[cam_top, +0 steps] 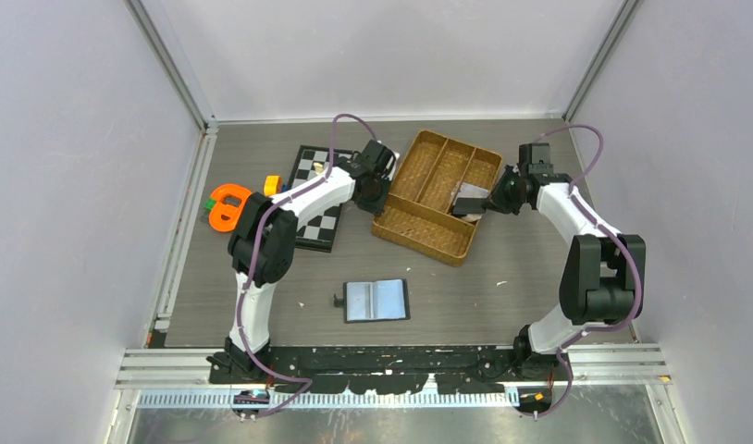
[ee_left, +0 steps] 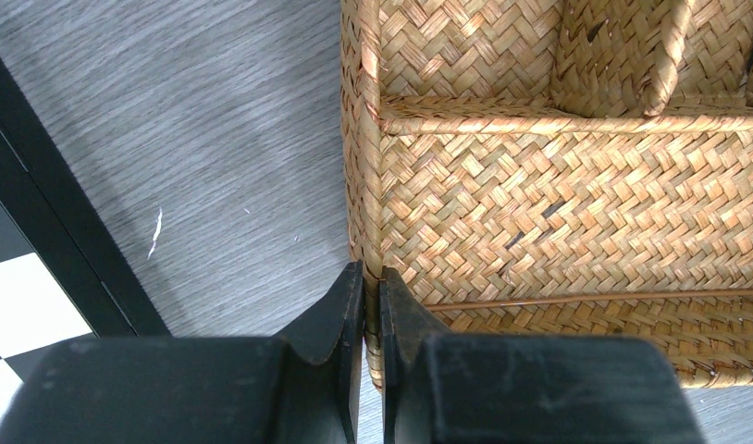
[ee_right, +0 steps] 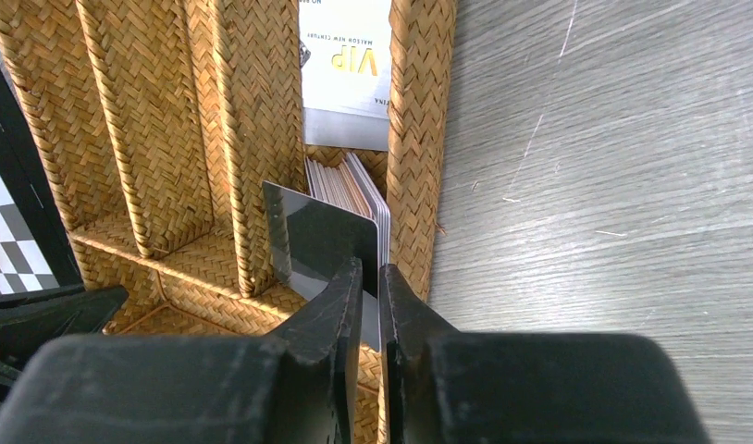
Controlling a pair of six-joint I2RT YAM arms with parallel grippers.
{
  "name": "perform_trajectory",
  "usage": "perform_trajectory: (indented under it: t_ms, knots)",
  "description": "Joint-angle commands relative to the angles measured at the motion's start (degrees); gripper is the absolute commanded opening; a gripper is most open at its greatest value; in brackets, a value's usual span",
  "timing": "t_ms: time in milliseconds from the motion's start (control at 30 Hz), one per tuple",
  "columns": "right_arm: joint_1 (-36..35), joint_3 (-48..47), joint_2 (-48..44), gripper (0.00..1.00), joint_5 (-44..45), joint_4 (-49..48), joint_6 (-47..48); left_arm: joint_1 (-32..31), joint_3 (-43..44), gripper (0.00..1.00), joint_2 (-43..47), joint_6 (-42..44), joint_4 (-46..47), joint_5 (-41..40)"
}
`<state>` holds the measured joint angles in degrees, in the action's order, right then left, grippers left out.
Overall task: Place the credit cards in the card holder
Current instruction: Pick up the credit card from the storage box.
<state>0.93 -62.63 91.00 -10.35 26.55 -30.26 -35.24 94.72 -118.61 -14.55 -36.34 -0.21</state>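
1. The dark card (ee_right: pixel 317 245) stands on edge in the compartment along the tray's right wall. A stack (ee_right: pixel 354 190) of more cards stands just behind it, and a white VIP card (ee_right: pixel 345 83) lies farther along the same compartment.
2. Your right gripper (ee_right: pixel 371 277) has its fingers nearly together on the dark card's near edge. You cannot tell whether the stack's front cards are caught too, so check before you lift.
3. Lift straight up out of the tray (ee_right: pixel 419 139) so that the corners clear the woven wall and the divider. A thin, slick card probably pivots when pinched at one edge, so go slowly.
4. Your left gripper (ee_left: pixel 372 277) is pinched almost closed on the tray's wall, at a corner on its left side. Hold that grip so the tray does not rise with the card.
5. The holder (cam_top: pixel 376 301) lies open on the table, well apart from the tray, off its near side. Carry the card there low and line a short edge up with a pocket mouth. The holder looks likely to slide, so plan to steady it with the left gripper.
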Motion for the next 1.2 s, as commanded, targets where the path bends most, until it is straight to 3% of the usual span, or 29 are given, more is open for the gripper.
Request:
perform_trajectory:
  t_ms: [0, 233, 333, 533, 633, 833, 1167]
  knots:
    - [0.3, 0.8, -3.4, 0.14, 3.9, 0.5, -0.3, 0.5, 1.8, 0.0, -0.2, 0.5, -2.4, -0.7]
    - [0.3, 0.7, -4.7, 0.03, 1.1, -4.8, -2.2, 0.5, 1.8, 0.04, 0.6, 0.9, -1.1, 2.9]
    - [0.3, -1.0, -4.8, 0.0, -1.0, -5.7, -2.0, 0.4, 2.4, 0.17, 1.3, 1.3, -1.0, 3.9]
    - [0.3, -3.1, -8.9, 0.01, -3.9, -5.7, -0.6, 0.5, 5.4, 0.58, 4.2, 3.2, -2.4, 3.5]
    - [0.2, -2.9, -12.0, 0.01, -6.5, -6.2, -0.5, 0.6, 7.8, 0.68, 6.4, 4.8, -3.8, 2.4]
    - [-0.2, -2.3, -15.7, 0.0, -19.8, -7.3, -0.6, 0.6, 9.6, 0.74, 13.6, 7.3, -6.0, 4.4]
    - [-10.2, -2.5, -18.8, 0.0, -42.3, -10.2, 2.8, 0.6, 5.1, 0.75, 24.7, 9.5, -6.9, 33.2]
